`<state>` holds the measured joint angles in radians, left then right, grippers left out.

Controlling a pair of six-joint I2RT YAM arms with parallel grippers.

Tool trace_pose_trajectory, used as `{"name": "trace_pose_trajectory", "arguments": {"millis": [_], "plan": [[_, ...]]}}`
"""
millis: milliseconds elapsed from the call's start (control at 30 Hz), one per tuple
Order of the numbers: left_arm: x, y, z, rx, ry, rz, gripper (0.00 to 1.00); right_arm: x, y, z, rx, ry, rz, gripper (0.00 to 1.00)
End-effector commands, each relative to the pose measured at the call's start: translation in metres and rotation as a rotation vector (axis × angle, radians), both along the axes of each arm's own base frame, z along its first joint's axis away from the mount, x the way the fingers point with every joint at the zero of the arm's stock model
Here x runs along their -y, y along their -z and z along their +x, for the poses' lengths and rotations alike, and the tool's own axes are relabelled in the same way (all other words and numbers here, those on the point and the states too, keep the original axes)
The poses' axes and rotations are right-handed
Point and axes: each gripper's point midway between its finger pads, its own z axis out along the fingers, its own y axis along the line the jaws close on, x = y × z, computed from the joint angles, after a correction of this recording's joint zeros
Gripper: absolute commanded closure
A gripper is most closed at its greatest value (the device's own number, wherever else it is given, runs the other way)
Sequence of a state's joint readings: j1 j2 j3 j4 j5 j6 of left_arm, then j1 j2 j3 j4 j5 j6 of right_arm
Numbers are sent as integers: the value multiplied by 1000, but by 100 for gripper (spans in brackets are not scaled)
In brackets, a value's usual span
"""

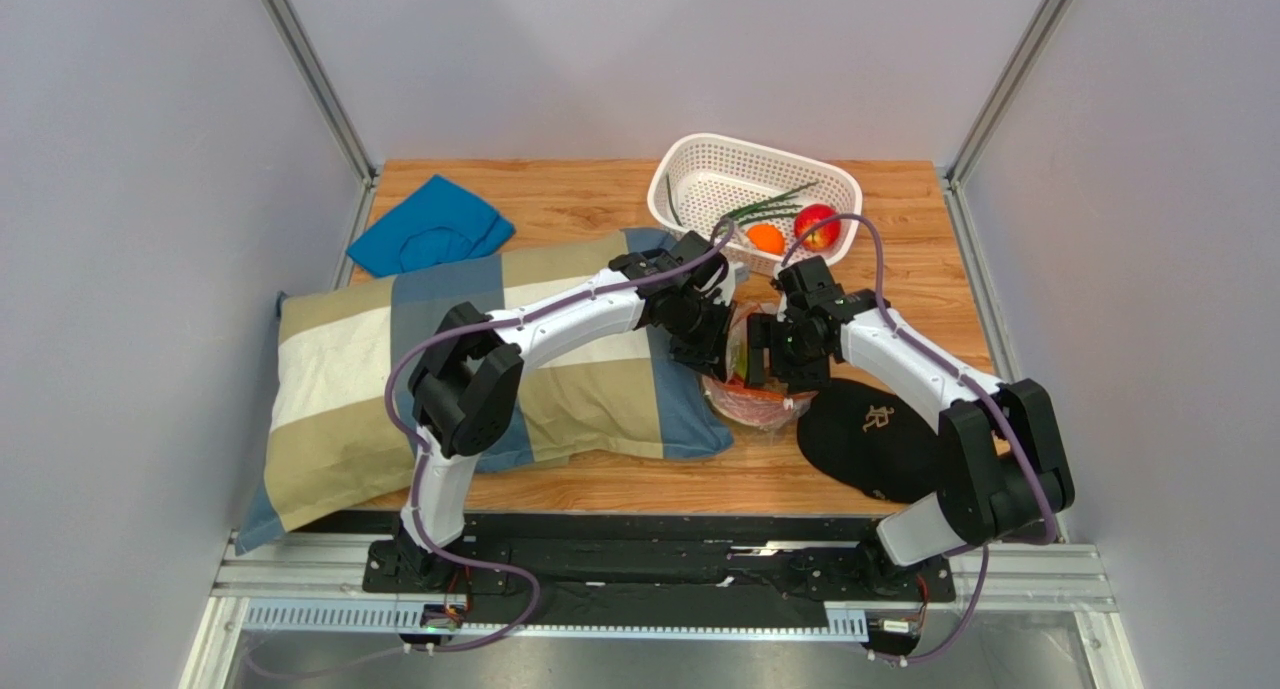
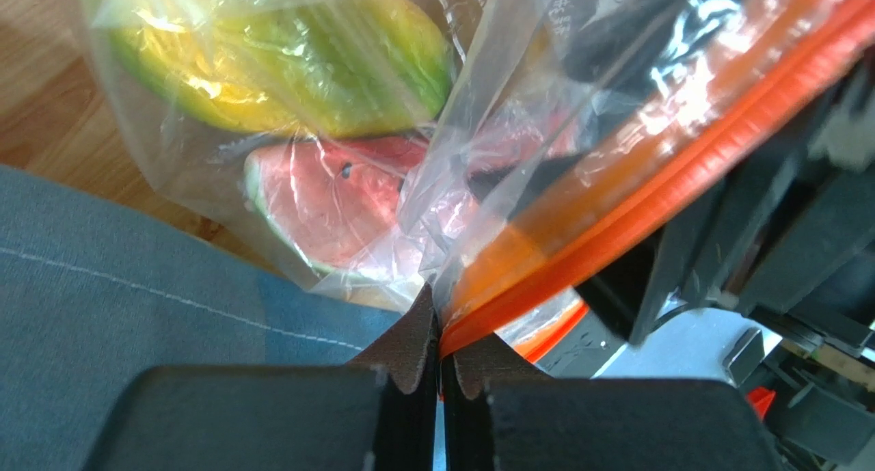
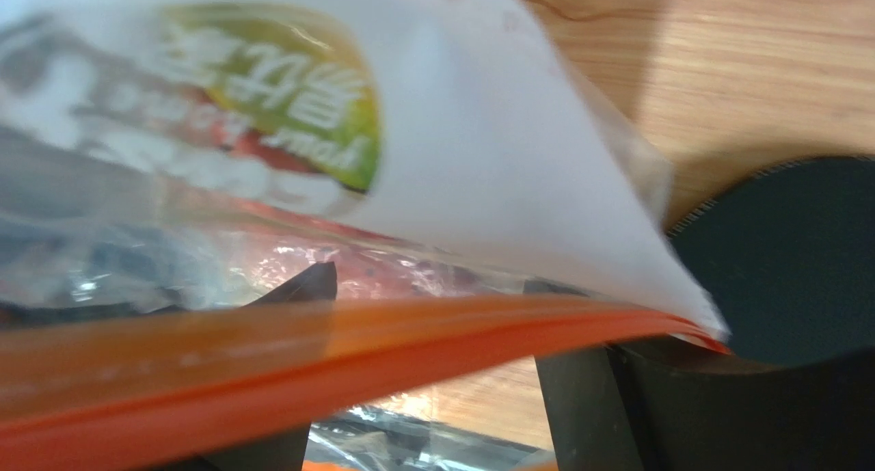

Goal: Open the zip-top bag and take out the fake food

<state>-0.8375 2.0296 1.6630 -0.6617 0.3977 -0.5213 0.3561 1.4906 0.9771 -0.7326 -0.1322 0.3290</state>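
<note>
The zip-top bag (image 1: 747, 377) lies between both grippers, just right of the pillow. My left gripper (image 2: 442, 360) is shut on the end of the bag's orange-red zip strip (image 2: 657, 174). Through the clear plastic I see fake food: a watermelon slice (image 2: 329, 199) and a yellow-green piece (image 2: 298, 66). My right gripper (image 3: 431, 322) is open, its fingers (image 3: 580, 389) wide apart, with the zip strip (image 3: 257, 374) running across them and touched by neither. From above, the left gripper (image 1: 715, 347) and the right gripper (image 1: 775, 362) meet over the bag.
A white perforated basket (image 1: 706, 164) at the back holds an orange (image 1: 765, 238), a red apple (image 1: 816, 226) and a green vegetable (image 1: 763, 208). A patchwork pillow (image 1: 361, 367) fills the left. A blue cloth (image 1: 431, 226) lies behind it. A black cap (image 1: 864, 434) sits at the right.
</note>
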Motion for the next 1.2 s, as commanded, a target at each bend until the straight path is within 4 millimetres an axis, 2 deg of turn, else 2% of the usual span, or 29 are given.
{"name": "trace_pose_trajectory", "arguments": {"millis": [0,100,167,267,400,600,700,833,900,933,967,1000,1100,1167], "plan": [[0,-43,3,79,-5,-77,100,27,-4,7,48,79,-135,30],[3,-48,2,67,-12,-100,100,29,-6,17,83,68,-161,36],[5,-51,0,63,-10,-117,100,27,-8,23,110,60,-157,37],[11,-54,-2,46,-3,-143,100,27,0,30,114,58,-171,39],[20,-62,-10,44,21,-165,100,13,5,39,85,89,-117,38],[33,-65,-21,25,50,-185,100,13,13,48,43,148,-136,32],[33,-64,-25,17,54,-181,100,11,9,52,38,178,-113,25],[28,-57,-31,3,55,-176,100,5,-21,57,84,193,-56,25],[28,-56,-33,1,57,-177,100,0,-28,55,88,169,-26,34],[27,-53,-32,-5,55,-173,100,1,-26,54,83,173,-34,43],[28,-53,-32,-4,57,-178,100,2,-21,52,74,172,-42,56],[28,-53,-32,-6,56,-178,100,3,-18,51,64,169,-48,59],[30,-55,-30,1,60,-183,100,2,-13,45,50,161,-46,59],[30,-54,-30,3,60,-179,100,0,-20,47,84,154,-38,59]]}}
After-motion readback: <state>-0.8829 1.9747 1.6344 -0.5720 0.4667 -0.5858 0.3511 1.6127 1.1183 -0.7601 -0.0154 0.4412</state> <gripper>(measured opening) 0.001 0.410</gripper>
